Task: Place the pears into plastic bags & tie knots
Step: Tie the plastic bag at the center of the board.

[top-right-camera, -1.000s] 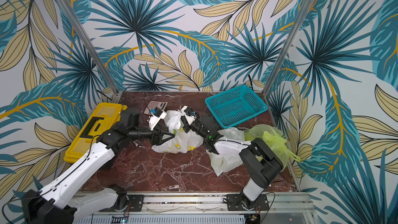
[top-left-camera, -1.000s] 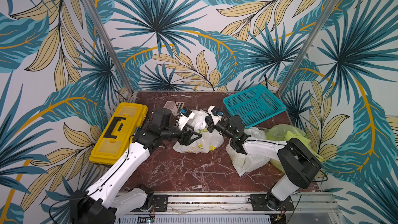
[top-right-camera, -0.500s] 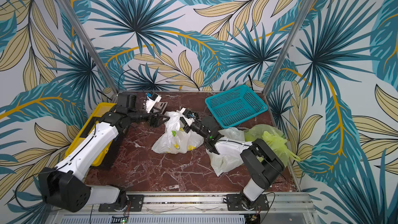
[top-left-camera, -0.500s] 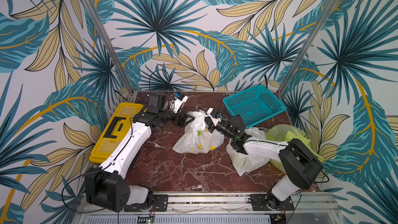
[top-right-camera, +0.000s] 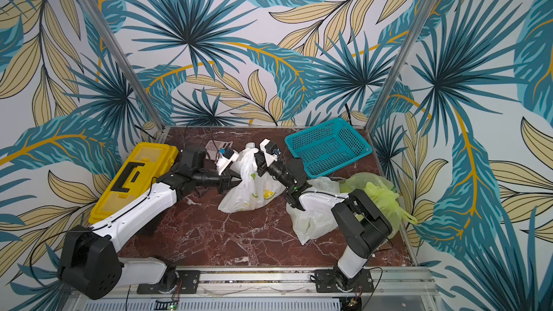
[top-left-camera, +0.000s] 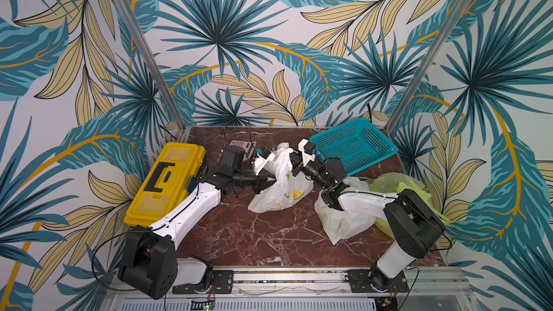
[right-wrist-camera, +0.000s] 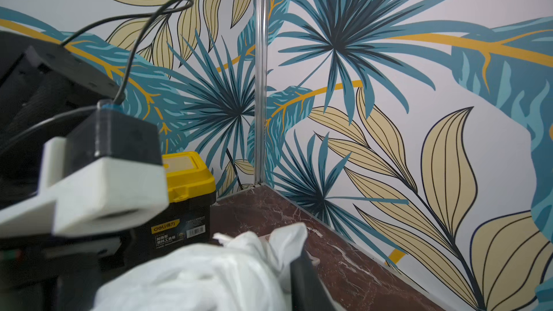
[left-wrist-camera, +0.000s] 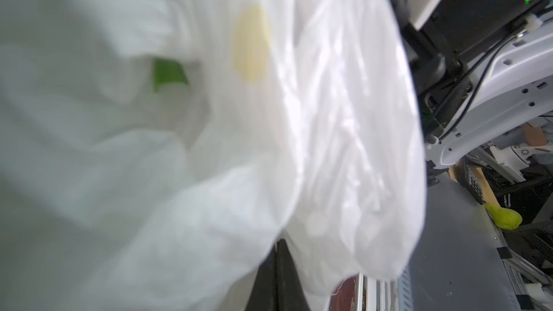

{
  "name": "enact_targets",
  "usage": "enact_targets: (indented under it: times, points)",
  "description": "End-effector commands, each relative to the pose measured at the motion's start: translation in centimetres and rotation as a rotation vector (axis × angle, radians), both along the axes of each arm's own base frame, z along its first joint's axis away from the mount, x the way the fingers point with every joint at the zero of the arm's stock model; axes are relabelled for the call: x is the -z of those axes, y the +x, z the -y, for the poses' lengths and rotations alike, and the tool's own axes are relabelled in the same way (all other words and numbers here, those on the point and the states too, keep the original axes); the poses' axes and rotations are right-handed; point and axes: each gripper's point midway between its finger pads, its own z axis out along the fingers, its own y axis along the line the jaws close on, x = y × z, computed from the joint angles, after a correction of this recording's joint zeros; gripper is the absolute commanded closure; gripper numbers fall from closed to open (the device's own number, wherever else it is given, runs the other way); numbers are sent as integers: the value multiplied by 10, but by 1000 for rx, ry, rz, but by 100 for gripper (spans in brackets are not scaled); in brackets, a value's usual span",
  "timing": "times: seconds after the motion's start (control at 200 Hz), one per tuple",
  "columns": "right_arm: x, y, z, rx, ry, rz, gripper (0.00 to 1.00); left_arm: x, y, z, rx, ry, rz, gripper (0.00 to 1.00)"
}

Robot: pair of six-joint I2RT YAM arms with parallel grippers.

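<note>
A white lemon-print plastic bag (top-left-camera: 281, 189) (top-right-camera: 248, 189) stands tall mid-table, its gathered top (right-wrist-camera: 260, 243) ending in two floppy ends; whether that is a knot I cannot tell. My left gripper (top-left-camera: 267, 182) (left-wrist-camera: 282, 252) is shut, its tips buried in the bag's film (left-wrist-camera: 329, 115) on its left side. My right gripper (top-left-camera: 294, 165) sits at the bag's neck. Only one of its fingers (right-wrist-camera: 308, 282) shows, with bunched plastic against it. A second white bag (top-left-camera: 344, 222) and a light green bag (top-left-camera: 398, 186) lie under the right arm. The pears are hidden inside the bags.
A yellow toolbox (top-left-camera: 167, 181) lies along the left edge, close to the left arm. A teal mesh basket (top-left-camera: 356, 145) stands at the back right behind the right wrist. A small grey device (top-left-camera: 242, 146) sits at the rear wall. Patterned walls close three sides.
The left arm swung from the bag to the rear left and back to the bag's side, where its jaws went from open to shut. The right arm stayed at the neck.
</note>
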Motion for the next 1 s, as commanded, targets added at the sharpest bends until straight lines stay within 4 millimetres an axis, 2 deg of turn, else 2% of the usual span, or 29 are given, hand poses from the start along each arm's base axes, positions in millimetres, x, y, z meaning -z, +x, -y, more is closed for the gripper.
enact_targets:
  times: [0.0, 0.08, 0.16, 0.21, 0.28, 0.361, 0.421, 0.491, 0.591, 0.721, 0.781, 0.891, 0.996]
  points:
    - [-10, -2, 3, -12, 62, 12, 79, -8, 1, 3, -33, -22, 30, 100]
    - [0, -4, 5, -3, 16, 3, 80, -16, 9, -16, -107, -27, 48, 98]
    - [9, -9, 7, -7, -27, -15, 80, -26, 20, -40, -204, -38, 65, 85]
    - [12, -11, 7, -21, -38, -26, 79, -32, 22, -50, -238, -40, 91, 72]
    - [13, -14, 8, -31, -37, -30, 79, -40, 20, -57, -251, -29, 131, 55]
    - [12, -15, 8, -35, -31, -30, 80, -52, 16, -59, -229, -22, 156, 47]
    - [10, -16, 7, -47, -26, -30, 80, -61, 24, -60, -241, -14, 191, 43]
    - [8, -18, 4, -72, -18, -33, 80, -69, 36, -55, -221, -17, 207, 40]
    - [1, -18, 5, -74, 29, -41, 80, -71, 51, -33, -145, -38, 171, 38]
    - [-11, -21, 4, -124, 118, -69, 79, -47, 46, 14, -20, -24, 172, 36]
    - [-16, -23, 4, -149, 164, -82, 79, -34, 46, 27, 5, -43, 128, 38]
    - [-18, -25, 3, -177, 202, -105, 78, -20, 49, 32, -5, -66, 85, 40]
    - [-10, -24, 1, -188, 194, -133, 78, -29, 51, 19, -42, -73, 105, 39]
